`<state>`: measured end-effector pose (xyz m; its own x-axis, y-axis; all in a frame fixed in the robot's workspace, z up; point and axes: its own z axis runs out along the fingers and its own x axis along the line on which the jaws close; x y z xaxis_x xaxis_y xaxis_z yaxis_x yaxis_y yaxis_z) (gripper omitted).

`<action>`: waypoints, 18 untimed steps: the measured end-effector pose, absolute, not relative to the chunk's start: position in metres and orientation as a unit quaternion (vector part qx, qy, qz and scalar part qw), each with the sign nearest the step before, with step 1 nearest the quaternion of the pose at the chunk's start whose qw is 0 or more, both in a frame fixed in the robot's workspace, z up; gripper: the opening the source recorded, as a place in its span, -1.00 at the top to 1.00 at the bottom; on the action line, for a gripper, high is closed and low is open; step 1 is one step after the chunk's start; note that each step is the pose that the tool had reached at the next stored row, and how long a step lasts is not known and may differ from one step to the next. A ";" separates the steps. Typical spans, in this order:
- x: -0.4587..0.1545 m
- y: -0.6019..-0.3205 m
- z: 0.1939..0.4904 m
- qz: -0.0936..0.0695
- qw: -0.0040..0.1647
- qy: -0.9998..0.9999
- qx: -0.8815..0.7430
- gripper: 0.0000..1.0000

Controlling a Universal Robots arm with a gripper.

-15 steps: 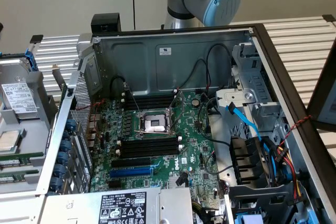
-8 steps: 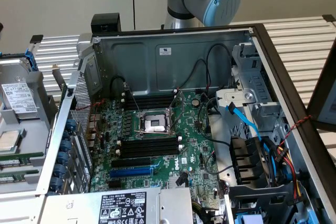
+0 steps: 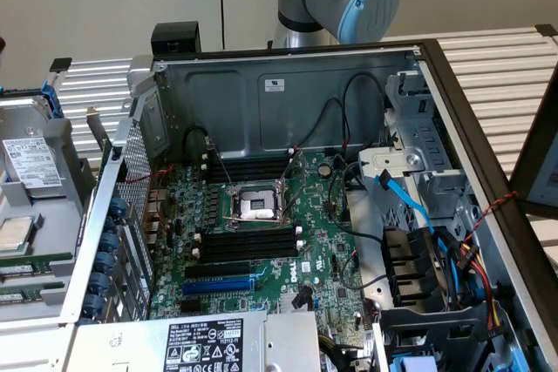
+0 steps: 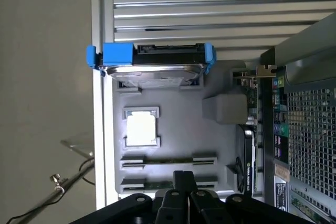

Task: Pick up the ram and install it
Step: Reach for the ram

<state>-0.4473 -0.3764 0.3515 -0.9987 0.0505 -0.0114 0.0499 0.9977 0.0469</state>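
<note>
Over gray tray (image 4: 173, 103), end effector (image 4: 184, 177) (closed)

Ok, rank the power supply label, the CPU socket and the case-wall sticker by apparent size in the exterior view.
Largest: power supply label, though nearest the camera.
Middle: CPU socket.
Smallest: case-wall sticker, farthest back.

The motherboard (image 3: 324, 246) is green, memory slots (image 3: 248, 243) black.

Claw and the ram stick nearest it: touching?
Cannot tell. The wrist view has the shut claw overlapping the ram in the gray tray, but not how high above it the claw is.
</note>
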 end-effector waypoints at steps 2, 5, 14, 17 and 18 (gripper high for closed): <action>-0.447 -0.376 0.351 0.023 0.006 0.999 0.024 0.79; -0.447 -0.376 0.352 0.023 0.006 0.999 0.024 0.79; -0.447 -0.376 0.352 0.023 0.006 1.000 0.020 0.79; -0.447 -0.376 0.352 0.023 0.006 1.000 0.018 0.79; -0.447 -0.376 0.352 0.023 0.006 1.000 0.017 0.79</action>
<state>-0.4473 -0.3764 0.3515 -0.9994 0.0339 -0.0115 0.0333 0.9983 0.0469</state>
